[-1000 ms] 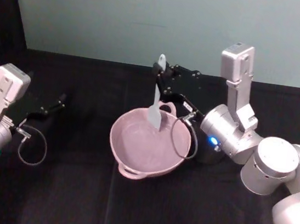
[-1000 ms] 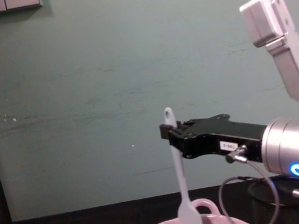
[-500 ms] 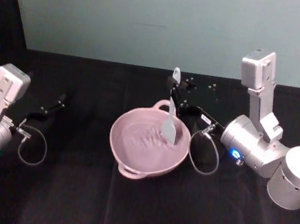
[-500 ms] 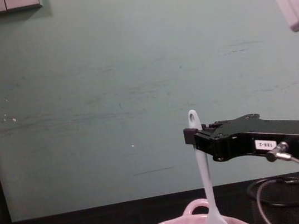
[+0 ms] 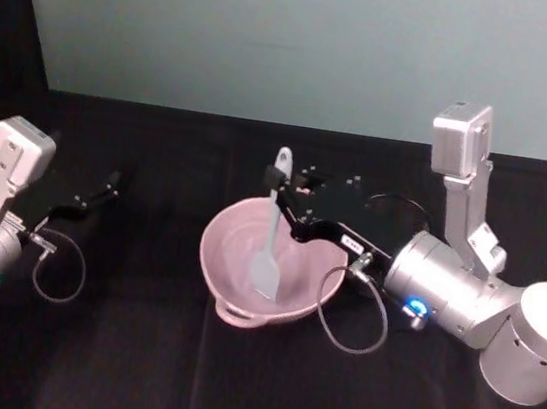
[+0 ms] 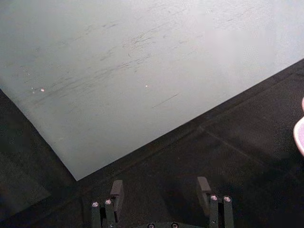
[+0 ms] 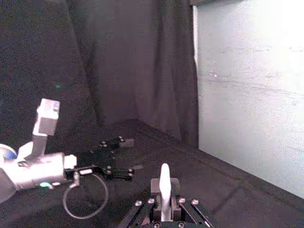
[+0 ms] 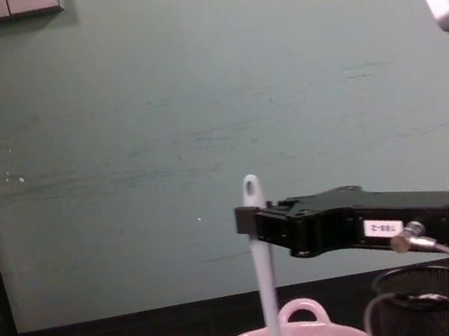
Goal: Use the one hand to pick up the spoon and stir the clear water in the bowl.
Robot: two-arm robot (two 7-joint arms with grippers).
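Stirring is under way: the right hand [image 5: 279,179], pinching the white spoon [image 5: 270,236] just below the hole in its handle, has swung leftward since half a second ago. The spoon's broad head, which then stood on the loop-handle side of the pink bowl [image 5: 289,313], now dips near the middle of the clear water [image 5: 236,257]. A second ago it was at the far rim, so I judge it is tracing a circle. The left hand [image 5: 102,189] lies well off on the counter [image 5: 134,348], fingers spread.

Robot test lab, black-draped table [image 5: 132,357], bare teal wall [image 5: 274,43], dark curtains [image 7: 118,66]
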